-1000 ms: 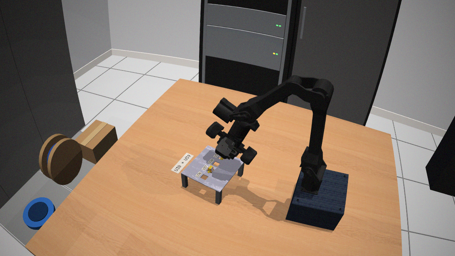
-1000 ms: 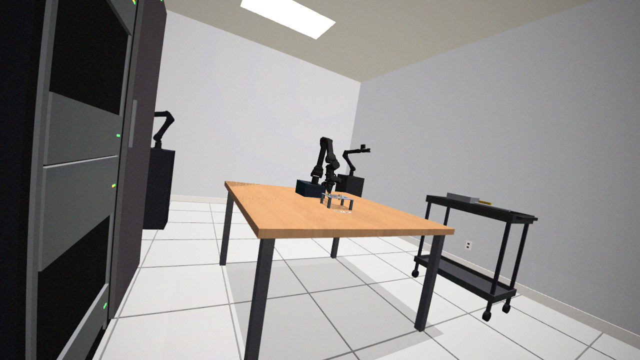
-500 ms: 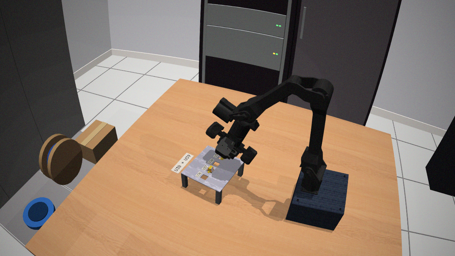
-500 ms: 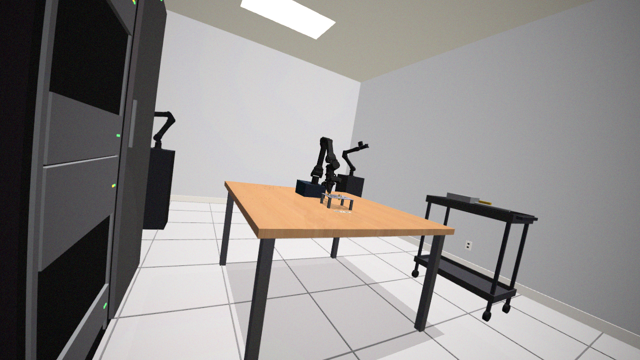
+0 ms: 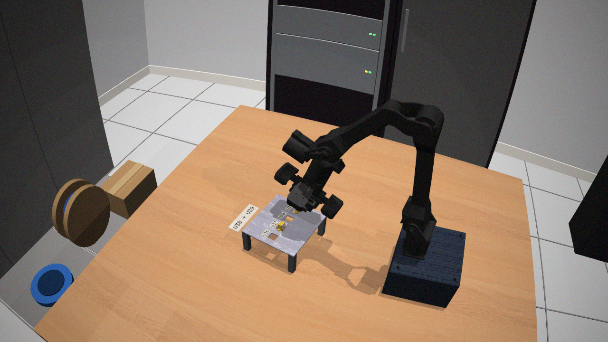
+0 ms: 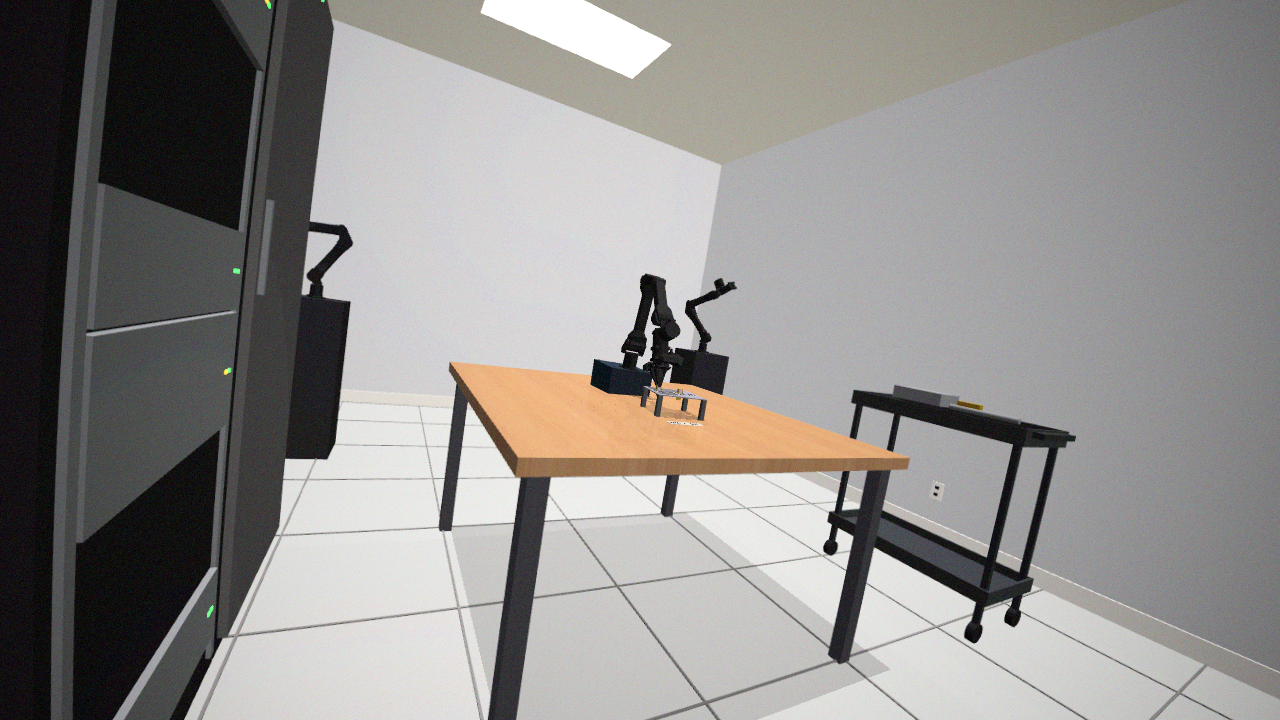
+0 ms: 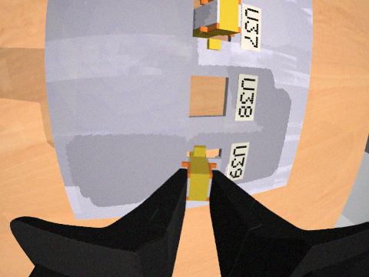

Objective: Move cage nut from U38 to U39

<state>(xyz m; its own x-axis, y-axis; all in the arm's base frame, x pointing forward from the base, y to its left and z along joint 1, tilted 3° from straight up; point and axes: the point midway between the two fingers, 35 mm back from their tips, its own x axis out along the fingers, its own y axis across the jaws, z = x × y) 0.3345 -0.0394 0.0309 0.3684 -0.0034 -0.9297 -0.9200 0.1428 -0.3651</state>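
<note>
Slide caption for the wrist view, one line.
Black gripper holding a yellow, orange-edged cage nut at U39; square hole U38 empty.

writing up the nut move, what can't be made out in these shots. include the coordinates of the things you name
- spring wings under the rail plate (image 5: 259, 225) (image 7: 115, 96): top and wrist views, hidden by the plate
- full outline of hole U39: wrist view, the held nut (image 7: 199, 185) covers part
- top of the U37 nut (image 5: 280, 226) (image 7: 228, 17): wrist view, cut off by the upper edge
- hole labels: exterior view, too small

Nut at U37 cropped by wrist-view edge.
</note>
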